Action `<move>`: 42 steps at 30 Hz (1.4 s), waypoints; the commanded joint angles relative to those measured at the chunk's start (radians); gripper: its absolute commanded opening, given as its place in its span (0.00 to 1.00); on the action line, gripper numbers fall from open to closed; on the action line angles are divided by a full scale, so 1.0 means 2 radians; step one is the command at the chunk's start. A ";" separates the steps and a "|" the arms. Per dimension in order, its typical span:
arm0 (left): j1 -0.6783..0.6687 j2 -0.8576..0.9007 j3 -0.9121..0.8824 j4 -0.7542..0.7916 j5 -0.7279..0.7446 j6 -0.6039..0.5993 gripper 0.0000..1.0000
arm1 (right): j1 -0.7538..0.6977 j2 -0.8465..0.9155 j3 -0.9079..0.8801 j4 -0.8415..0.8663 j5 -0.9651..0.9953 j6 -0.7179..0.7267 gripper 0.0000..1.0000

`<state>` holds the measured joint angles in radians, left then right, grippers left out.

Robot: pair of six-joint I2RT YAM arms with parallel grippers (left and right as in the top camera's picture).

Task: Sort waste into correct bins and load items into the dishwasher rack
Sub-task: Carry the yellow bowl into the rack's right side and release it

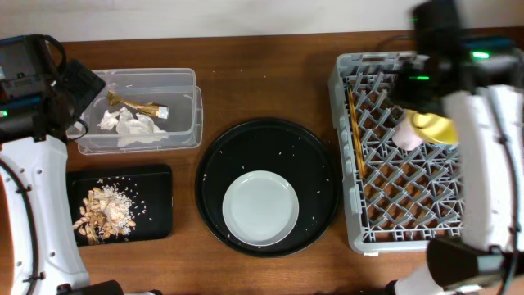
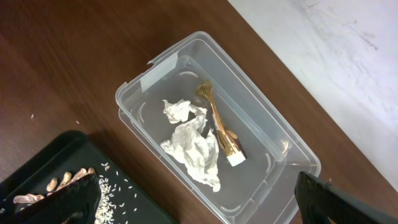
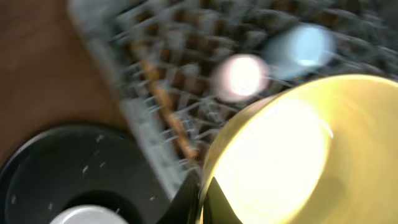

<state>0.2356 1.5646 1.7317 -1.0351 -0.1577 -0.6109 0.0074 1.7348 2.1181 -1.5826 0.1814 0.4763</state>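
My right gripper is shut on the rim of the yellow bowl and holds it above the grey dishwasher rack; the bowl shows in the overhead view. The pink cup and the chopsticks lie in the rack; the light-blue cup shows blurred. The grey-white plate sits on the round black tray. My left gripper is open above the clear box, which holds white tissue and the wrapper. Food scraps lie on the flat black tray.
The wooden table runs to a pale wall edge at the back. The rack fills the right side, the round tray the middle, and the two bins the left.
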 commanded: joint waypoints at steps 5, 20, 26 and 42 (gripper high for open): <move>0.002 0.002 0.000 0.000 -0.004 -0.001 0.99 | -0.273 -0.015 -0.013 -0.010 -0.278 -0.151 0.04; 0.002 0.002 0.000 0.000 -0.004 -0.001 0.99 | -0.462 0.008 -0.279 0.335 -0.742 -0.248 0.04; 0.002 0.002 0.000 0.000 -0.004 -0.001 0.99 | -0.463 0.052 -0.279 0.334 -0.739 -0.248 0.04; 0.002 0.002 0.000 0.000 -0.004 -0.001 0.99 | -0.494 0.069 -0.292 0.282 -0.702 -0.278 0.04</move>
<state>0.2352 1.5646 1.7317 -1.0351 -0.1577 -0.6109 -0.9936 1.8675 1.5505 -1.0180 -1.1954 -0.0383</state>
